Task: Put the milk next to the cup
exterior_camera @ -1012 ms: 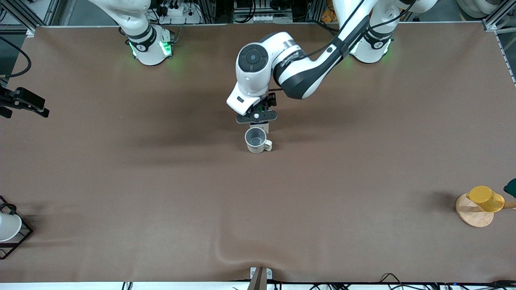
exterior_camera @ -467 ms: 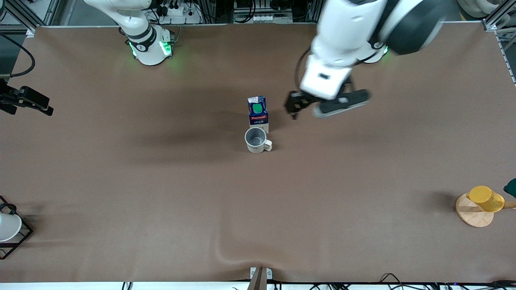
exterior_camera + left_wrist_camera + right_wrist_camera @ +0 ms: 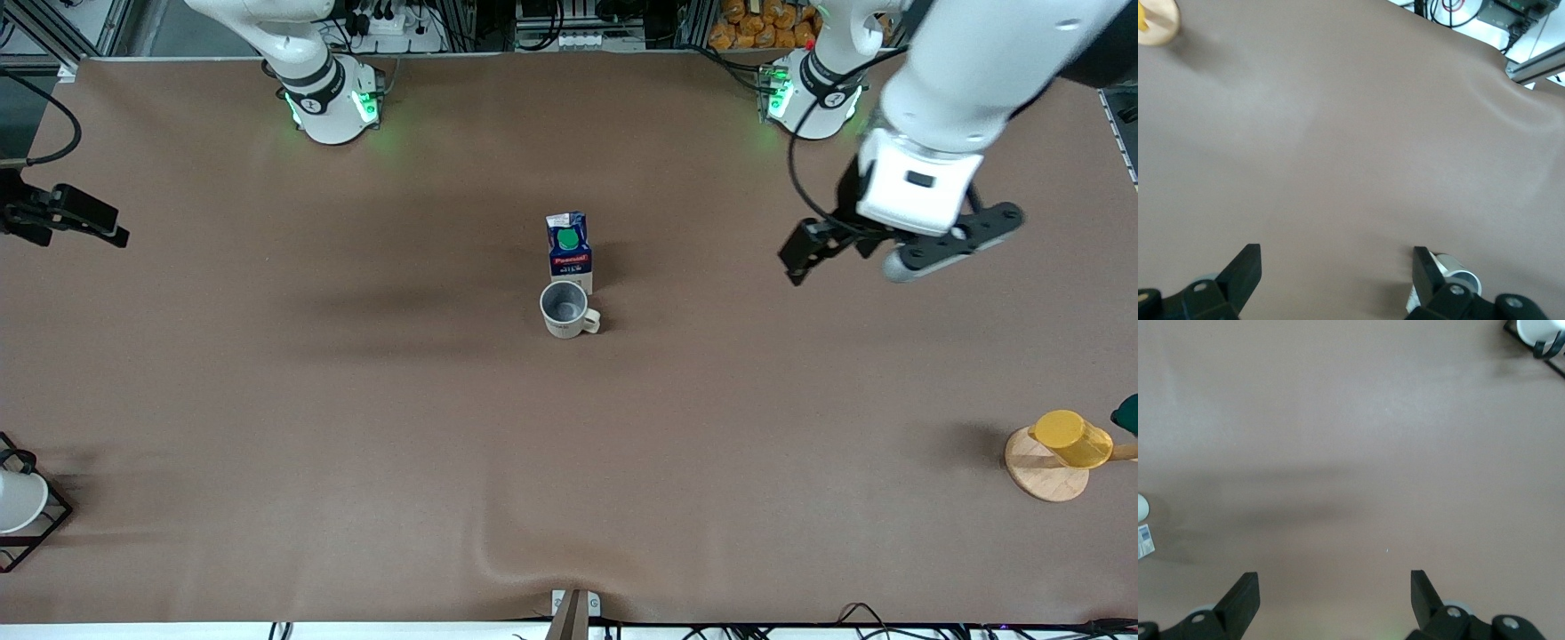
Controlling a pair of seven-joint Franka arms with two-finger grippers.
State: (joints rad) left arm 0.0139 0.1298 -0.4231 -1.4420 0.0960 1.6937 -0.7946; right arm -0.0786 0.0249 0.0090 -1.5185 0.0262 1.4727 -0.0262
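Milk carton (image 3: pixel 569 252): it stood upright at the middle of the table, green cap on top, and nothing held it.
Mug (image 3: pixel 566 309): the grey-white mug stood just beside the carton, nearer to the front camera, its handle toward the left arm's end. The placing looked complete for this reason.
Left gripper (image 3: pixel 898 249): it hung over bare table toward the left arm's end, well apart from the carton, jaws spread wide and empty.
Right gripper (image 3: pixel 1335 600): it waited over bare cloth at the right arm's end, jaws spread wide, empty.
Table (image 3: pixel 356 400): brown cloth.
Yellow cup (image 3: pixel 1073 438): on its round wooden base, at the left arm's end, no part in the task.
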